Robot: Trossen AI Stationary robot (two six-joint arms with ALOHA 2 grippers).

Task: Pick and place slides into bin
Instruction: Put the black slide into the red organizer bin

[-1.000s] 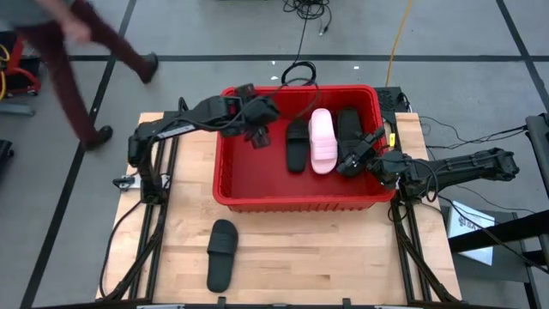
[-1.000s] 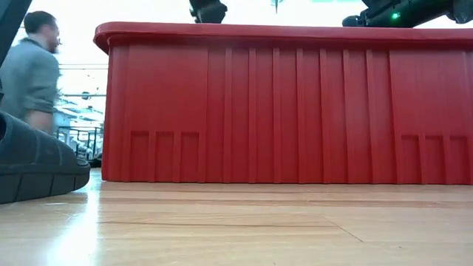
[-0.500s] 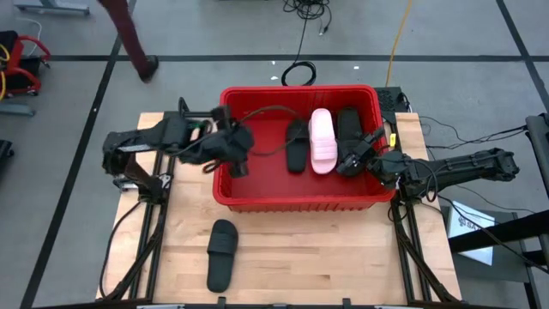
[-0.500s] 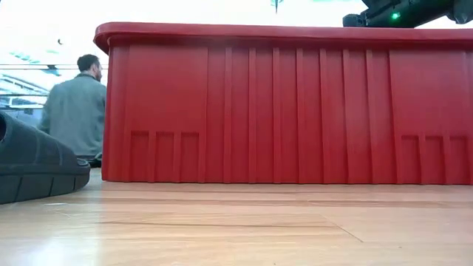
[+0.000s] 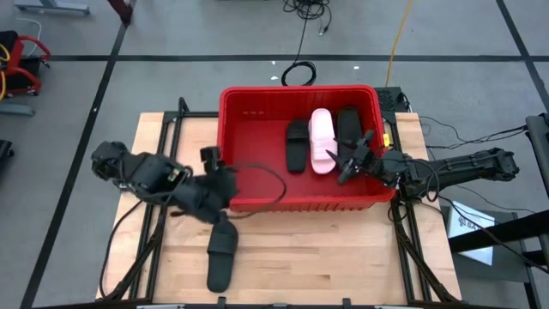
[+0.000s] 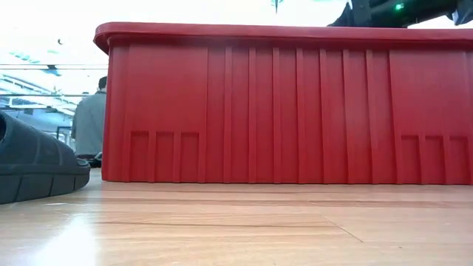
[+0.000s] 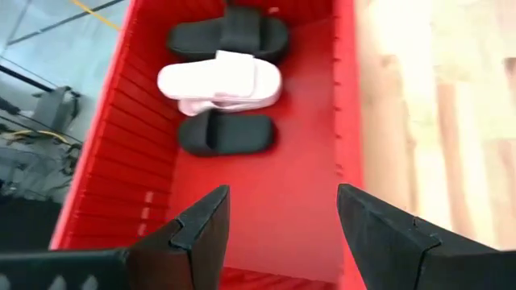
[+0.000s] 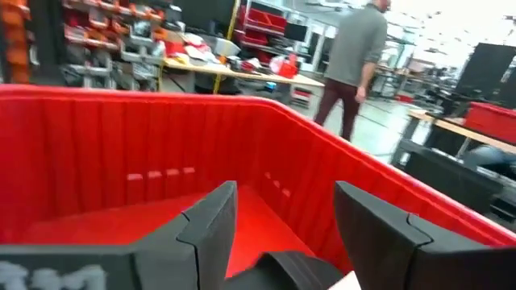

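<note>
The red bin [image 5: 257, 129] stands at the table's far middle. Three slides lie flat on its floor: a black one [image 5: 297, 144], a pink one [image 5: 322, 139] and another black one [image 5: 347, 127]. A further black slide [image 5: 221, 253] lies sole down on the table, in front of the bin's near left corner. My left gripper [image 5: 221, 184] hovers open over that corner, above this slide, with nothing between its fingers [image 7: 282, 234]. My right gripper [image 5: 352, 156] is open inside the bin's right part, beside the pink slide, and is empty [image 8: 282, 217].
A black cable [image 5: 266, 180] from the left arm loops over the bin's near wall. Bare wood [image 5: 343, 257] lies in front of the bin. The low view shows the bin's near wall [image 6: 288, 111], the table slide's end [image 6: 37, 166] and a person [image 6: 90, 122] in the room beyond.
My left gripper has swung from over the bin's far left part toward the table's near edge, out to the bin's near left corner, staying open. My right gripper has rolled a little where it is. A person has walked off past the far left.
</note>
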